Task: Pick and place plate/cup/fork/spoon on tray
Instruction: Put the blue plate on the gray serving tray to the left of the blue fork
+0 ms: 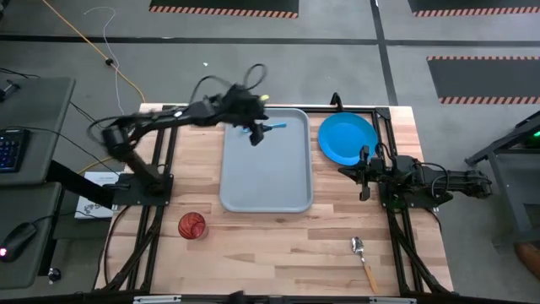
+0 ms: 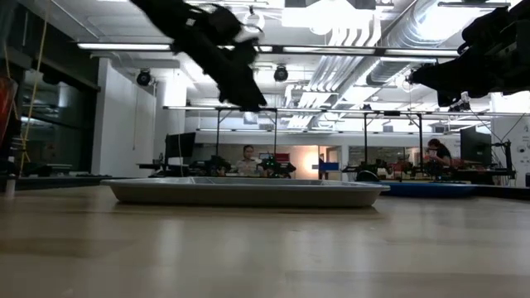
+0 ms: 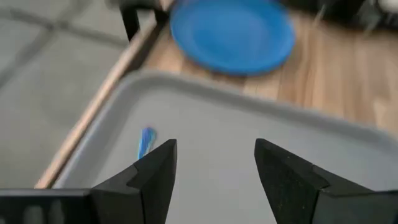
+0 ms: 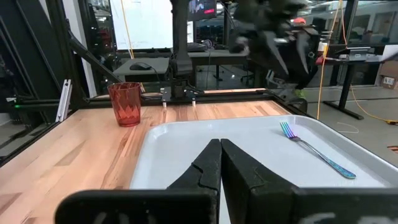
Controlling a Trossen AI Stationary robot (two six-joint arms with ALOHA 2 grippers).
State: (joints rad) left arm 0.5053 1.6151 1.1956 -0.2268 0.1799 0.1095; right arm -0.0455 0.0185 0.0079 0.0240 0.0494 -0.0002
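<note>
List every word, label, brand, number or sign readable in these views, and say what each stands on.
None can be read.
The white sheet beside the left arm's base carries dark print, too small to read.
The plate, cup, fork, spoon and tray show no lettering.

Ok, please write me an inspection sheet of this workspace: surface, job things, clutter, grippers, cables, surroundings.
Surface: wooden table.
Job things: fork lies in the grey tray; blue plate on the table beside the tray; red cup and spoon on the table, outside the tray.
Clutter: nothing seen.
Grippers: left gripper open above the tray, holding nothing; right gripper shut, empty, beside the plate.
Cables: orange cable on the floor.
Surroundings: desk with keyboard; people seated far behind.
</note>
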